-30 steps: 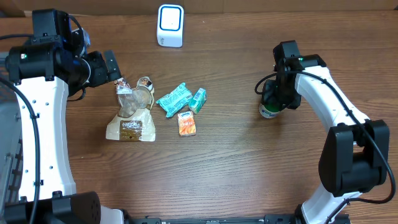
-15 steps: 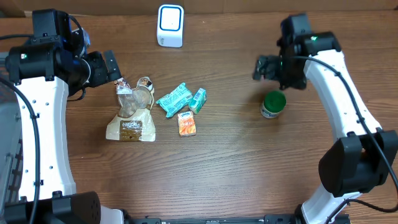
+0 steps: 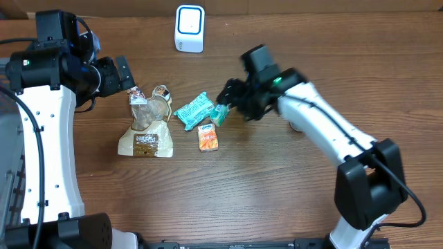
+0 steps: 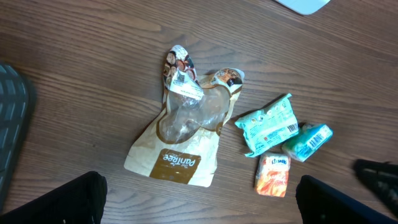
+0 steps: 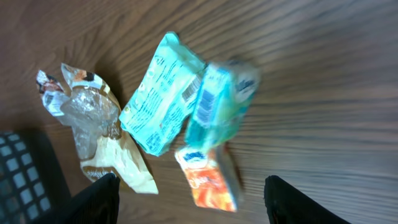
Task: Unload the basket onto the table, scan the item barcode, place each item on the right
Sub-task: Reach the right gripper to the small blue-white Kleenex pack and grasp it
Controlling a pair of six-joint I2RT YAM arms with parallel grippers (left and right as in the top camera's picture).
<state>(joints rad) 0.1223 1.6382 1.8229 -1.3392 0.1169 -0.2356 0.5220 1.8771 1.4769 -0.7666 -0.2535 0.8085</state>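
The white barcode scanner with a blue face stands at the back of the table. Several items lie mid-table: a brown snack bag, a teal packet, a small teal pack and an orange pack. My right gripper hovers open just right of the small teal pack. In the right wrist view its fingers are spread wide, with the orange pack and small teal pack below them; nothing is held. My left gripper is open and empty above the bag.
A green-lidded jar sits mostly hidden under my right arm. A dark plastic basket lies at the table's left edge. Bare wood stretches along the front and to the right of the items.
My right gripper let go of the green jar, rose, and swung left across the table to the small packs. The left arm has not moved.
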